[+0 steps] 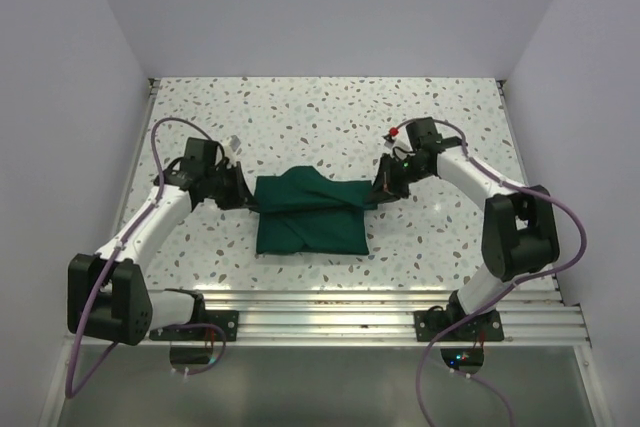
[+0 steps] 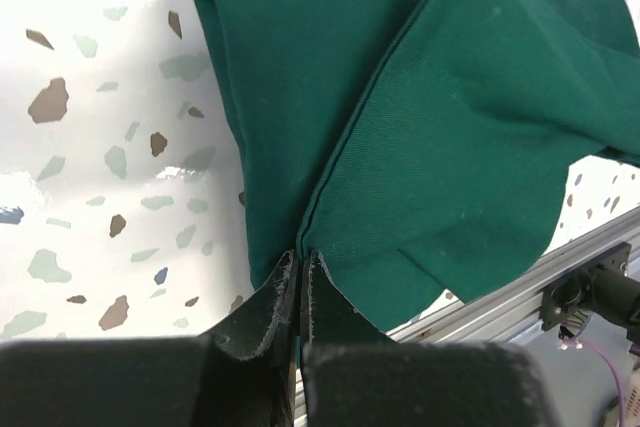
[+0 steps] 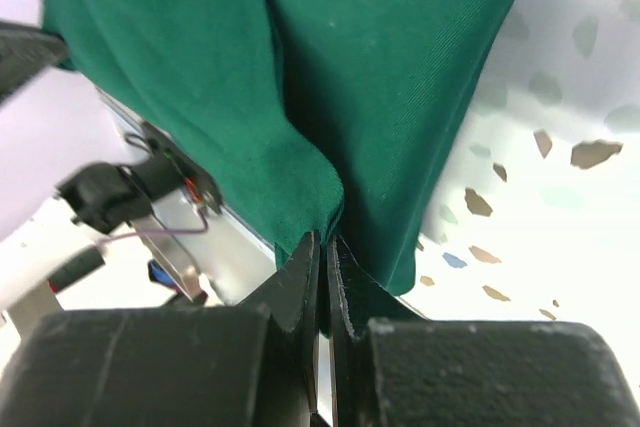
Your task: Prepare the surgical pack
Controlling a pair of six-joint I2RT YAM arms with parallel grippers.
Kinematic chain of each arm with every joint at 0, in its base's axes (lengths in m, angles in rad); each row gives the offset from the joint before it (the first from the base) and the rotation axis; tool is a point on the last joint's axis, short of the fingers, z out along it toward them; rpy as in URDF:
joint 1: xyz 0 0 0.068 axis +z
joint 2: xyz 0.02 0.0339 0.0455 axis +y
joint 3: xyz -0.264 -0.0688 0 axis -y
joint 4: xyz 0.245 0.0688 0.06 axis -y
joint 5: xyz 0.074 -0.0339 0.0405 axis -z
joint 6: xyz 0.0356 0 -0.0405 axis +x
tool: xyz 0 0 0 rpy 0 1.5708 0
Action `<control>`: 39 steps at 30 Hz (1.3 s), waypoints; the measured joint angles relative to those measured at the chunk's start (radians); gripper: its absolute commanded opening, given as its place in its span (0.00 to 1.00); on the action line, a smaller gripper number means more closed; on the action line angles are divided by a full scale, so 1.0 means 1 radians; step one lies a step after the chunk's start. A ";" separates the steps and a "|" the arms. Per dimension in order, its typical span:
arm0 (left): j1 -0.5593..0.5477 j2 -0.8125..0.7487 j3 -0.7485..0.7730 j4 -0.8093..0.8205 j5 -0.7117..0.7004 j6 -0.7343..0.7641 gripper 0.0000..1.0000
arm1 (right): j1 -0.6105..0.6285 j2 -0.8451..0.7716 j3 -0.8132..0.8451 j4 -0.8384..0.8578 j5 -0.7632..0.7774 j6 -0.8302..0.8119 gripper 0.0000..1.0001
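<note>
The pack is lying in the middle of the table as a dark green folded bundle. Two flaps are crossing over its top in soft diagonal creases, and nothing of its contents is showing. The left pincer is pinching the pack's left edge and the right pincer is pinching its right edge. Both are closed tight on the fabric, probably so the two ends can be handled evenly together.
</note>
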State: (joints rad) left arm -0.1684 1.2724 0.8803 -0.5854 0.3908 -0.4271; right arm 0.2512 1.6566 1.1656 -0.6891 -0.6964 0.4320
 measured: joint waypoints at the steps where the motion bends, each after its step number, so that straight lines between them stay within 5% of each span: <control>1: -0.001 0.000 -0.007 0.000 -0.002 0.000 0.00 | 0.006 0.000 -0.016 0.001 0.000 -0.008 0.00; 9: -0.003 0.059 -0.015 -0.013 -0.033 0.000 0.00 | 0.058 0.001 -0.098 -0.009 0.006 -0.067 0.00; 12: -0.003 0.080 -0.021 -0.020 -0.045 0.000 0.00 | 0.063 0.009 -0.099 -0.012 0.018 -0.076 0.13; 14: -0.004 0.089 -0.021 -0.029 -0.054 0.001 0.16 | 0.063 0.019 -0.098 -0.026 0.026 -0.086 0.21; 15: -0.004 0.090 -0.021 -0.036 -0.061 0.004 0.35 | 0.063 0.023 -0.098 -0.039 0.030 -0.094 0.25; 19: -0.003 0.056 -0.021 -0.052 -0.084 0.032 0.57 | 0.062 0.022 -0.069 -0.108 0.068 -0.108 0.57; 24: -0.003 -0.043 0.026 -0.051 -0.085 0.038 0.63 | 0.062 -0.012 0.070 -0.057 0.103 -0.082 0.79; 29: -0.003 -0.069 0.103 -0.013 -0.095 0.037 0.64 | 0.072 0.058 0.254 0.047 0.076 -0.050 0.85; 39: -0.003 -0.068 0.087 -0.001 -0.097 0.034 0.64 | 0.138 0.503 0.552 0.142 -0.019 -0.075 0.91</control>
State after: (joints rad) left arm -0.1715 1.2049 0.9668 -0.5861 0.2935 -0.3927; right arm 0.3893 2.1593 1.7172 -0.5468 -0.7155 0.3569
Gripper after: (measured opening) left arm 0.640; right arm 0.920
